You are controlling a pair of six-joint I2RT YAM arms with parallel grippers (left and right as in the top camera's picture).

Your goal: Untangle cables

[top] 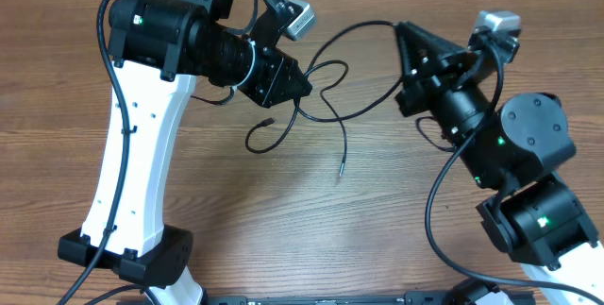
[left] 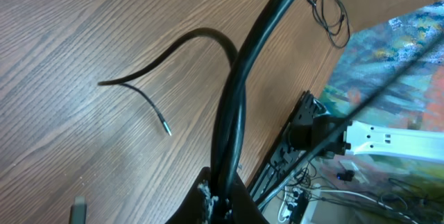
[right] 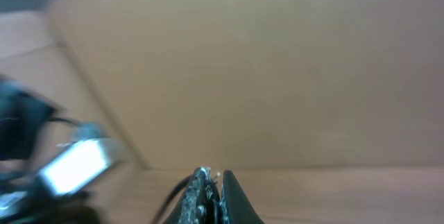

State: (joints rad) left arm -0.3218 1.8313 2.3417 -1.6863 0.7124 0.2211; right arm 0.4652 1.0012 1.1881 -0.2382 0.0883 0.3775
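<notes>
- Cables [top: 326, 99] hang above the wooden table [top: 236, 220] between my two arms. They are thin black cords crossing in loose loops, and one strand trails toward the arm bases to a free plug end [top: 341, 167].
- My left gripper [top: 300, 86] is pressed together on the cord. In its wrist view the strand [left: 232, 113] climbs straight out of the pinched fingertips [left: 208, 197]. It looks like two runs lying side by side there, though I cannot be sure.
- My right gripper [top: 400, 31] is likewise clamped, with a cord leaving at the left of its closed fingers [right: 201, 195]. From overhead, a lifted span [top: 354, 26] arcs from its tip back toward the crossings.
- The left wrist view also shows a silvery plug [left: 167, 131] hanging above the wood, clear of everything else.
- Handling, as I judge it: the cords are very light and limp, with a little spring that keeps the loops standing open. The jacket looks smooth, so a pinch could slide along it. Nothing looks fragile except the small plugs.
- Where I would hold: on the cord a short way back from a plug, never on the plug itself, and near a crossing rather than mid-loop. That way a pull should open the tangle instead of cinching it.
- Risk I see: drawing both arms apart too hard may tighten the crossings into a knot.
</notes>
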